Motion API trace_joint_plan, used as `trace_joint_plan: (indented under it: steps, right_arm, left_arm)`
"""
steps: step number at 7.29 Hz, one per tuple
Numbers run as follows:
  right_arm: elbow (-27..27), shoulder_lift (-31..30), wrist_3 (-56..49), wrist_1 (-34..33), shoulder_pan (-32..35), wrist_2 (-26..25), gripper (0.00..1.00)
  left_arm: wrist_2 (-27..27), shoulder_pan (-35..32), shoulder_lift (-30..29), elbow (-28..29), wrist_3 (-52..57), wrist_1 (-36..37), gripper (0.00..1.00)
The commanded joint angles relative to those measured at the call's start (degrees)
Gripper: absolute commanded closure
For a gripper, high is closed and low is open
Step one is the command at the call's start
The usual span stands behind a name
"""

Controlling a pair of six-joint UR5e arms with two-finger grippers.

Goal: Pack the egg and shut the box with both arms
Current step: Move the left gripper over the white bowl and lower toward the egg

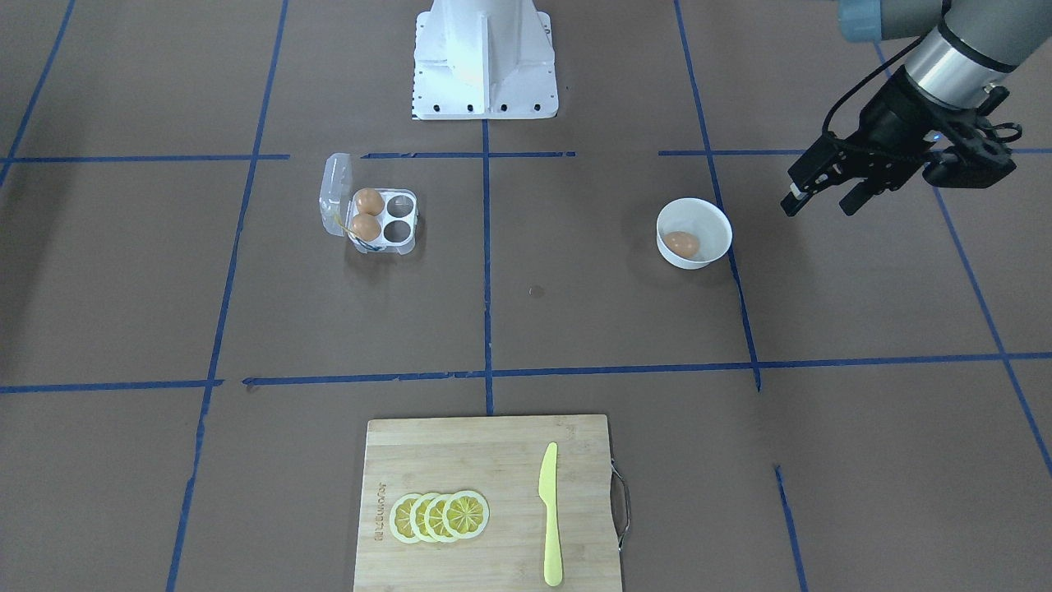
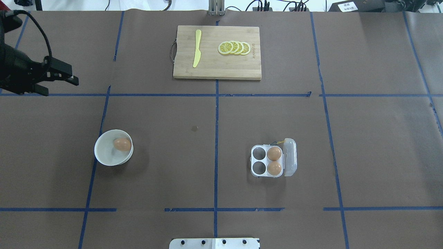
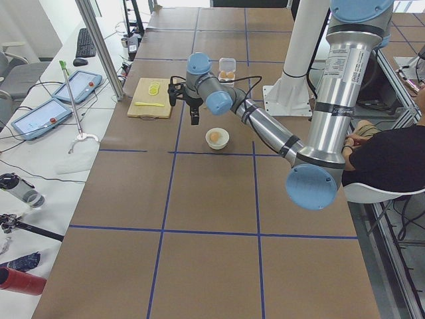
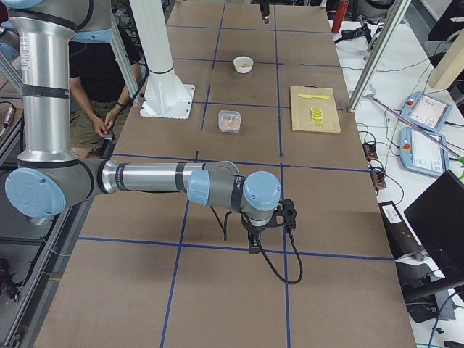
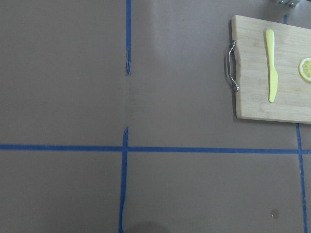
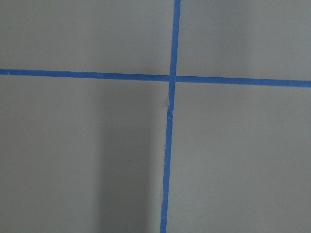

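Where egg [image 1: 681, 243] sits in bowl [image 1: 716, 219], board stamp [image 1: 379, 511] illegible.

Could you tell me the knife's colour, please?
The flat plastic knife is pale yellow; clearest in front-facing view.

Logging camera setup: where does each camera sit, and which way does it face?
Front-facing: across the table, facing the pedestal; left gripper upper right.
Overhead: behind the robot, looking forward-down; left gripper at left edge.
Exterior left: table end; left arm near.
Exterior right: opposite end; right arm near.
Left wrist: down at cutting board; no body.
Right wrist: down at tape cross; no body.
Shared: front-facing and overhead both show box, bowl, egg.
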Motion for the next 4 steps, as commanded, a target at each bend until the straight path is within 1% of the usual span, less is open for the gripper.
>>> trace_joint_plan:
  steps: [1,2,4]
  right_arm:
    - [0.2,0.0,0.0,0.0,0.0,0.0,0.00]
    - [0.2,0.0,0.0,0.0,0.0,0.0,0.00]
    - [0.2,0.1,0.0,0.0,0.0,0.0,0.00]
  left_arm:
    - [12.1,11.9,1.6,-0.7,-14.4,0.2,0.00]
    - [13.4,13.5,1.3,0.8,-15.6,0.1,0.00]
    - [13.5,14.4,-0.5,4.3,-16.1,0.1,0.00]
